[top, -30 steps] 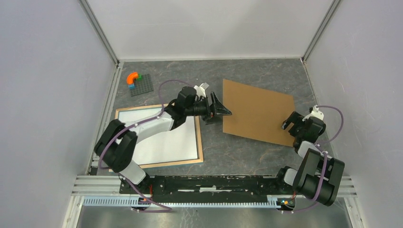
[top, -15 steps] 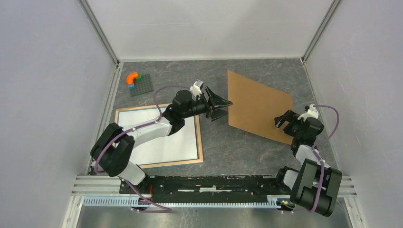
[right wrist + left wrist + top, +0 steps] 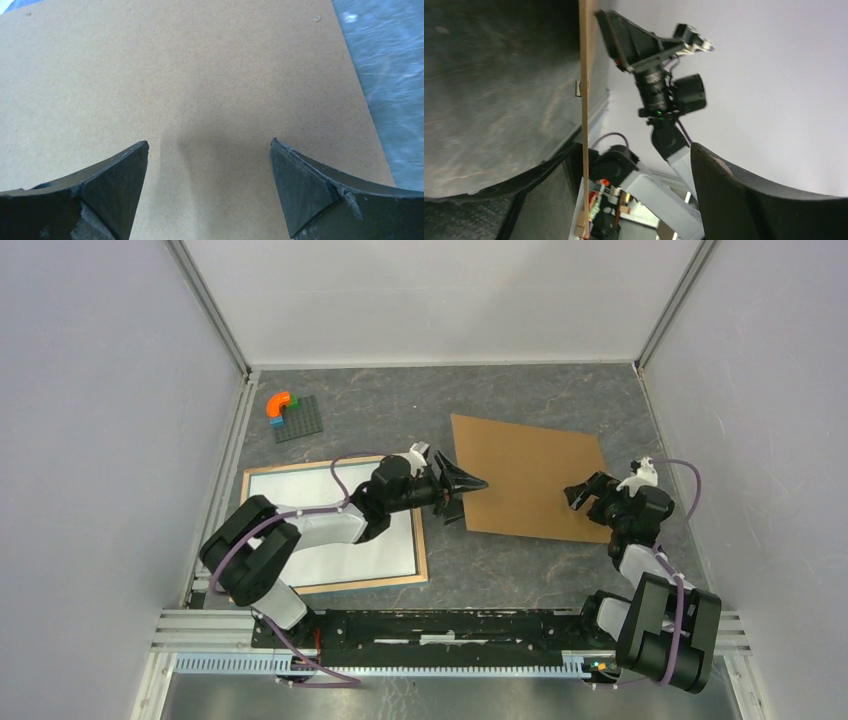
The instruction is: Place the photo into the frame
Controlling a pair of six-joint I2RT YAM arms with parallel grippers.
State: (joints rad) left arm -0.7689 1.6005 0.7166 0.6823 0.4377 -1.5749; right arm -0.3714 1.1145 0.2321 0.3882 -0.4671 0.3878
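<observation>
The frame (image 3: 425,558) lies flat at the left, a light wood border around a plain white inside. The photo is hidden or out of view. A plain brown backing board (image 3: 530,475) lies right of centre. My left gripper (image 3: 462,488) is turned sideways at the board's left edge and stands open. In the left wrist view the board (image 3: 585,125) shows edge-on between the fingers, close to one finger (image 3: 499,200) and far from the other (image 3: 749,200). My right gripper (image 3: 585,495) hovers open over the board's right part (image 3: 200,75), nothing between its fingers (image 3: 115,185).
A dark grey baseplate (image 3: 297,418) with an orange curved brick (image 3: 279,405) sits at the back left. Grey walls close in the marbled table (image 3: 520,560) on three sides. A metal rail (image 3: 450,625) runs along the near edge.
The brown board has shifted left and turned, its left edge now nearer the frame. My left gripper moved slightly nearer and lower. My right gripper moved left over the board.
</observation>
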